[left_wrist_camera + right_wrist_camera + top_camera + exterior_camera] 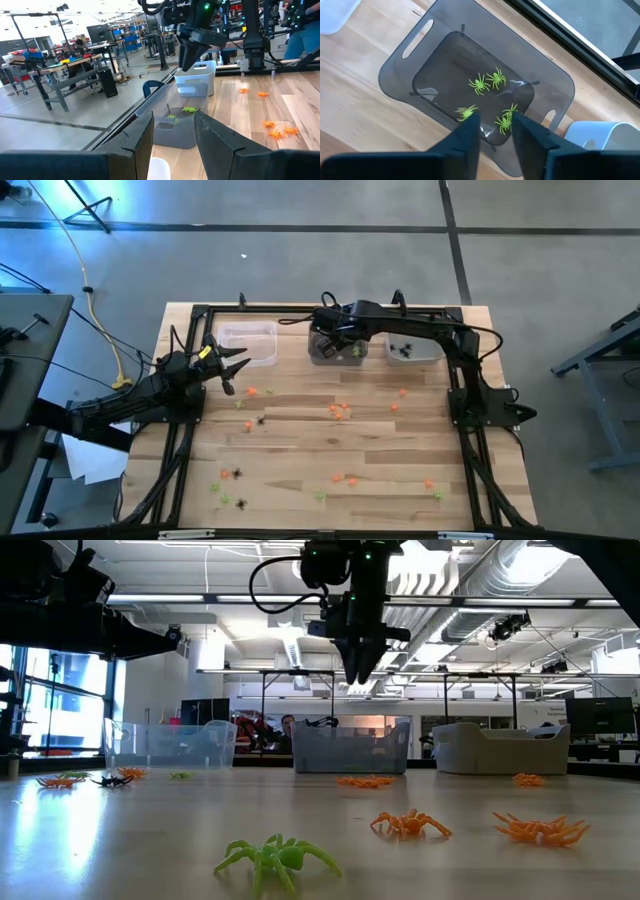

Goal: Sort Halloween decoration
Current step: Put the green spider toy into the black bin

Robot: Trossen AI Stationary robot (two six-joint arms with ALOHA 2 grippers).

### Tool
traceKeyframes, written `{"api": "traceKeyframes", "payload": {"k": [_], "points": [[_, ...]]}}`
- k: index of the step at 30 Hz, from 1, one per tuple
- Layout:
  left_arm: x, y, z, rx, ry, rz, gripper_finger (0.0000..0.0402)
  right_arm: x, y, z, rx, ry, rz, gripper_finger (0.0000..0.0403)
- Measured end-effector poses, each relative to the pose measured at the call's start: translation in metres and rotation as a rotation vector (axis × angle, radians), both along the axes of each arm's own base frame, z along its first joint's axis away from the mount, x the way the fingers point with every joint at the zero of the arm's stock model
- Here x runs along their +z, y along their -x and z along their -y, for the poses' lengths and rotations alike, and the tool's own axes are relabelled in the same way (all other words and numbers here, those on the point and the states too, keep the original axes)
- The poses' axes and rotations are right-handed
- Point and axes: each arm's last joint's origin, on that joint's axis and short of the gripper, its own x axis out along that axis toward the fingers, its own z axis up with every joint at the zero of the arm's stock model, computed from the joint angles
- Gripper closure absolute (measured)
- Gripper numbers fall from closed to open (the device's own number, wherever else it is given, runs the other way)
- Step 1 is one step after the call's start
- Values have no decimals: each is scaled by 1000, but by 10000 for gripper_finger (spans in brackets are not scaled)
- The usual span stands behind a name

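From above, the wooden table (330,450) carries three small translucent bins in a row along its far edge. The right gripper (330,340) hangs over the grey middle bin (337,349), and the left gripper (232,370) waits near the table's left edge, beside the clear left bin (250,342), which looks empty. The white right bin (412,348) holds a few black plastic spiders (403,350). Many small plastic trinkets are still loose on the wood: orange spiders (341,411) near the middle, a black spider (261,421) left of them, and lime-green spiders (320,496) close to the near edge.

At table height, the right gripper points down above the middle bin with nothing seen between its fingers. Green and orange spiders lie in the foreground.

From the left wrist, the left gripper's fingers stand apart and empty, facing the middle bin with green spiders in it.

From the right wrist, the right gripper's fingers are parted directly over the middle bin, gripping nothing. About five lime-green spiders lie on the bin's floor; one blurred green spider (466,113) sits just at a fingertip, apparently dropping in.

Judging by this, sorting is under way but far from finished: some green and black are binned, no orange seems sorted, and most trinkets remain scattered.
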Motion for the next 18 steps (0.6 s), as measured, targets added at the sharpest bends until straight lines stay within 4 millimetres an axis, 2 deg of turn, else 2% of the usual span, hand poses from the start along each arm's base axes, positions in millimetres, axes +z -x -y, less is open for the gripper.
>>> {"api": "traceKeyframes", "payload": {"k": [5,10,14,16,18], "points": [[0,0,0,0,0,0,271,0,-2,-1,-5,1,16,245],[0,0,0,0,0,0,271,0,-5,-18,-39,-13,41,247],[0,0,0,0,0,0,271,6,-10,-57,-7,-25,74,251],[0,0,0,0,0,0,271,6,-13,-85,27,-40,94,251],[0,0,0,0,0,0,271,4,-16,-120,76,-80,109,251]]}}
